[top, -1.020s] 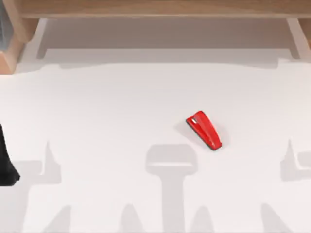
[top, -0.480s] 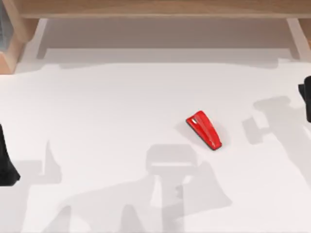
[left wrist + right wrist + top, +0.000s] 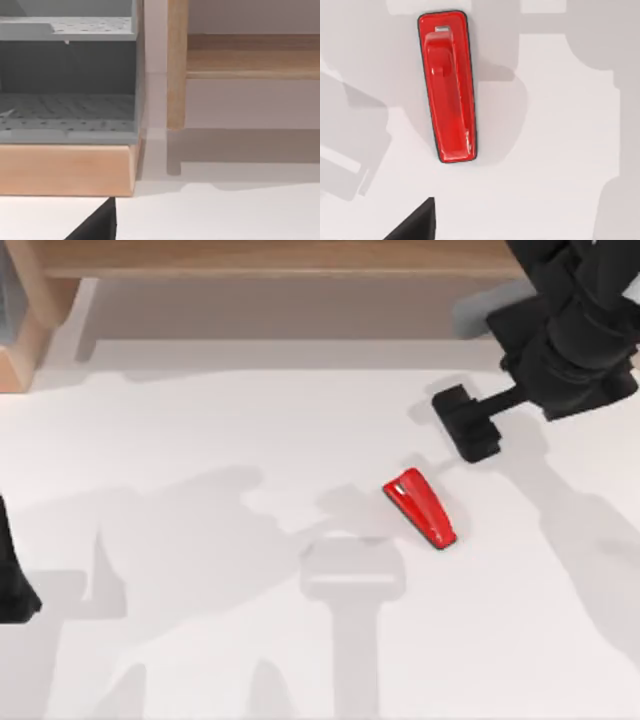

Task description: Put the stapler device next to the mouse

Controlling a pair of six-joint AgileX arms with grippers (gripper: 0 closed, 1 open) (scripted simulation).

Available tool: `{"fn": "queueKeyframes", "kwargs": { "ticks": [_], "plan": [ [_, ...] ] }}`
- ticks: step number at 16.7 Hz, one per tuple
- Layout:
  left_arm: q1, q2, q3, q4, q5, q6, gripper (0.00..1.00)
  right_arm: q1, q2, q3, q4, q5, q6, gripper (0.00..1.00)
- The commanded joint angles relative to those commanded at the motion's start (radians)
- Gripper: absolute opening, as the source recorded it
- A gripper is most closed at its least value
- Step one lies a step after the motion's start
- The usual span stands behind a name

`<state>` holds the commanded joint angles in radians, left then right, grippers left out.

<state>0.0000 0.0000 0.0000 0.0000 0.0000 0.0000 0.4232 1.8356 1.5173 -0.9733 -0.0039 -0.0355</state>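
Since half a second ago, seen from above, my right gripper [image 3: 468,426] has swung in from the table's right edge and hangs above the white table [image 3: 200,460], with the stapler device [image 3: 421,507] lying flat just beyond my fingertips; I cannot tell whether they are open. From my right wrist, the stapler device [image 3: 448,85] lies lengthwise below me, untouched. My left arm [image 3: 14,580] sits parked at the left edge, its wrist camera facing a wooden shelf [image 3: 67,170].

Bright, even light from above casts soft grey shadows across the white table [image 3: 200,440], seemingly without glare.
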Motion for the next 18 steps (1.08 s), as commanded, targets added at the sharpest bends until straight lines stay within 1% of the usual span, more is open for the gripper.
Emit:
{"fn": "queueKeyframes", "kwargs": {
  "ticks": [4,8,15,18],
  "plan": [
    [0.000,0.000,0.000,0.000,0.000,0.000,1.00,0.066,0.283,0.248,-0.147,0.002,-0.006,1.00],
    [0.000,0.000,0.000,0.000,0.000,0.000,1.00,0.103,0.435,0.387,-0.223,0.005,-0.010,1.00],
    [0.000,0.000,0.000,0.000,0.000,0.000,1.00,0.103,0.450,0.396,-0.226,0.005,-0.011,1.00],
    [0.000,0.000,0.000,0.000,0.000,0.000,1.00,0.106,0.469,0.346,-0.155,0.005,-0.011,1.00]
  ]
}}
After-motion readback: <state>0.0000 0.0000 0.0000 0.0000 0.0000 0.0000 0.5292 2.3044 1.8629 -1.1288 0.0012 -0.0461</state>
